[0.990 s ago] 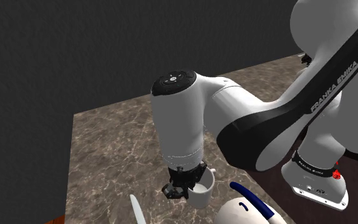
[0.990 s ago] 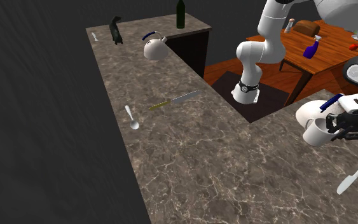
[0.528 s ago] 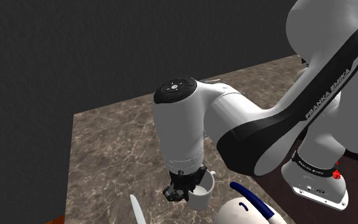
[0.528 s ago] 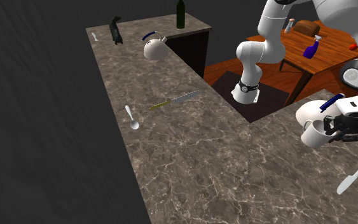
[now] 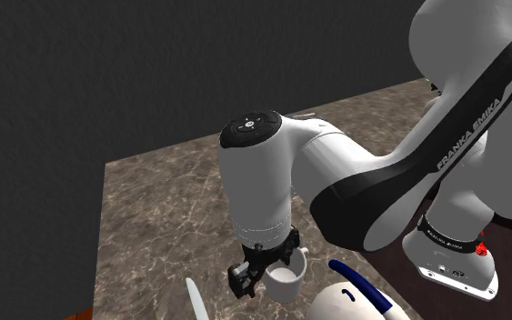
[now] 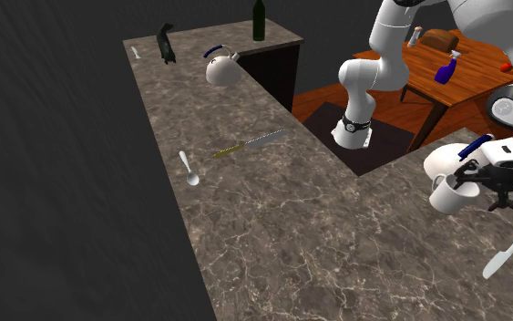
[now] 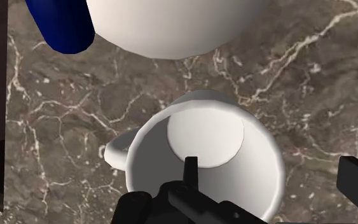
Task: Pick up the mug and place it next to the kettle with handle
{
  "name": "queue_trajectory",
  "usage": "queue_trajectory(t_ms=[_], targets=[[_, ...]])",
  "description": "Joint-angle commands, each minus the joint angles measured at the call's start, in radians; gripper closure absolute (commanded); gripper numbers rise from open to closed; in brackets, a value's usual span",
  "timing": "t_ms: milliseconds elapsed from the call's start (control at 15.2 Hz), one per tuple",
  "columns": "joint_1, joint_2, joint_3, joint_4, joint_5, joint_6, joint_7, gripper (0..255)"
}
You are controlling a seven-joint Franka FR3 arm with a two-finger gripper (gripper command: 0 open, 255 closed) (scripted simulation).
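We found the arm (image 5: 272, 182) bent steeply down over the veined brown countertop (image 7: 311, 83), gripper (image 7: 271, 170) fingers apart astride the smooth white mug (image 7: 204, 130)'s rim, beside the rounded kettle (image 7: 171, 25).

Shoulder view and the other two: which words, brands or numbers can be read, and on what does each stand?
"FRANKA EMIKA": white capitals running along the dark band of the arm, in the shoulder view.
Small white print on the dark ring at the foot of the arm: too small to read.
The mug and the kettle carry no lettering; nothing legible on the things in the second exterior view.
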Motion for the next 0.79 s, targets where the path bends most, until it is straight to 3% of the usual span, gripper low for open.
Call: queue_trajectory(t_ms=[0, 198, 726], targets=[[-0.001, -0.018, 0.000, 0.018, 0.012, -0.033, -0.009, 0], [-0.004, -0.061, -0.002, 0.073, 0.038, -0.125, -0.028, 0], [-0.004, -0.061, -0.002, 0.073, 0.038, -0.125, -0.028, 0]])
